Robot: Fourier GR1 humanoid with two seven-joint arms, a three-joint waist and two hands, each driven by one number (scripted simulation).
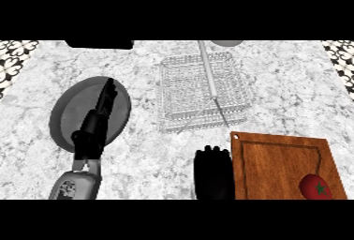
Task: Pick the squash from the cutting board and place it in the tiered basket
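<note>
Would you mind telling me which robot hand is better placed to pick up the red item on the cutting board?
The right robot hand: it sits beside the cutting board holding the squash, while the left robot hand is over the grey plate.

This is a kitchen, seen along a pale grey marbled stone counter. At the counter's far left and far right corners, black-and-white patterned tiles show. A silvery wire mesh tiered basket stands near the far edge, a round grey plate lies toward the left edge, and a brown wooden cutting board sits at the near right corner, carrying a red round vegetable.
</note>
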